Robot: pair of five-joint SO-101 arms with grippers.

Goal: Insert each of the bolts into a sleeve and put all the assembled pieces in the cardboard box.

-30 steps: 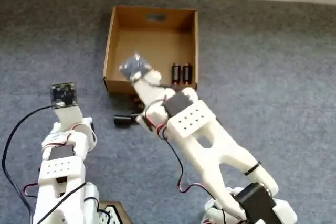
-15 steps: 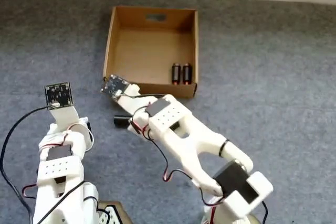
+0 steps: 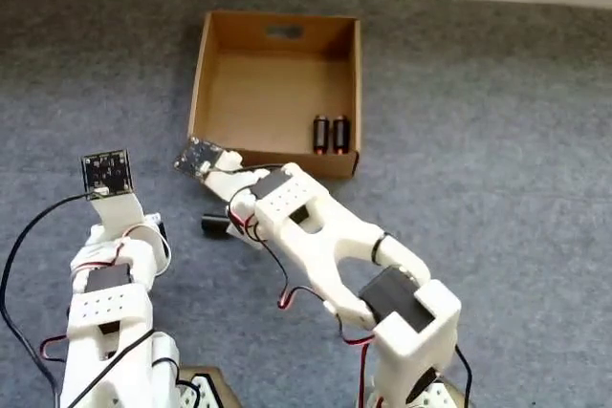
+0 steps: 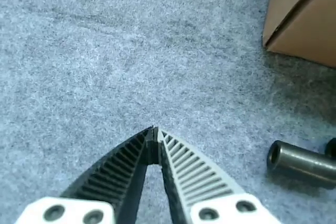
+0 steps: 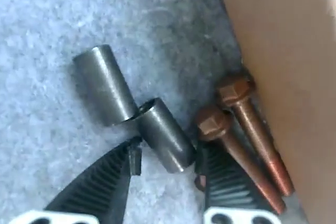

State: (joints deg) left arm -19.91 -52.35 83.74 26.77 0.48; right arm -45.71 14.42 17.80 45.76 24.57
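Bolts of copper-coloured metal with hex heads (image 5: 258, 139): two, lying side by side on the grey carpeted table (image 3: 497, 140), heads pointing the same way, shanks running along the outer wall of the brown cardboard box (image 5: 283, 35). Both lying bare, outside any sleeve.

Lying just beside the bolts: two dark grey metal tube sleeves, meeting end to end at an angle. Inner sleeve (image 5: 165, 135) lying next to the nearer bolt head; outer sleeve (image 5: 102, 85) slanting away from the box.

Right claw (image 5: 168, 157) standing open, its black ribbed fingers (image 5: 105, 187) straddling the inner sleeve, one on each side. Not showing clearly whether either pad is pressing on the tube.

Left claw (image 4: 153, 139) staying out of the work, closed on nothing, fingertips meeting, pointing down at bare carpet, well apart from the box corner.

Resting inside the cardboard box, against the wall nearest the arms and toward its right corner: two assembled pieces (image 3: 330, 134), dark with copper ends, side by side.

White right arm (image 3: 325, 236) stretching diagonally toward the box's near left corner; white left arm (image 3: 110, 274) sitting off to the left.
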